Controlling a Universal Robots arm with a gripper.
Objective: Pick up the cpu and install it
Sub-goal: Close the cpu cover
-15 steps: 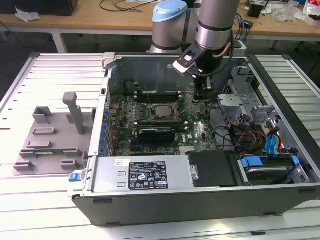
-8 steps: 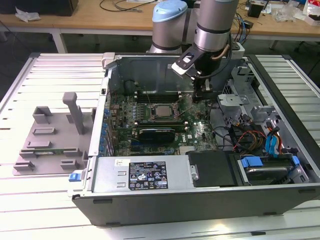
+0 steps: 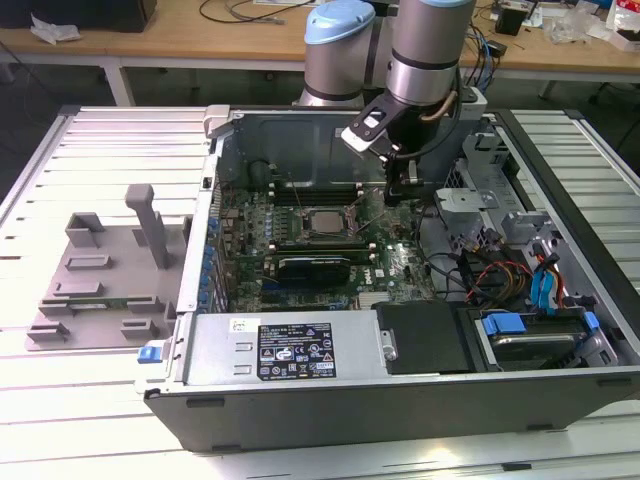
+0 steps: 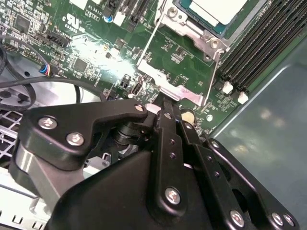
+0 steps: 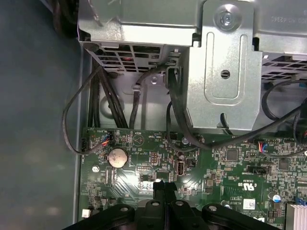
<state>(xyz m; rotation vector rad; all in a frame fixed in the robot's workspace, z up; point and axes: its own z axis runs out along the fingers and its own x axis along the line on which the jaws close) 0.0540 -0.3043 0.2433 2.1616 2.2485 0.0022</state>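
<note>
The cpu, a silver-grey square, lies in the motherboard socket inside the open computer case. In the second wrist view its pale top sits inside the metal socket frame. My gripper hangs over the board on the exterior view's right of the socket. Its black fingers are pressed together with nothing between them. Their tips sit right at the frame's shiny metal tab, beside the thin wire lever. In the first wrist view the closed fingertips point at the green board.
A grey plastic tray with slots lies on the exterior view's left of the case. Near the gripper are a metal drive cage and black cables. Memory slots run beside the socket. A power supply lines the case's near side.
</note>
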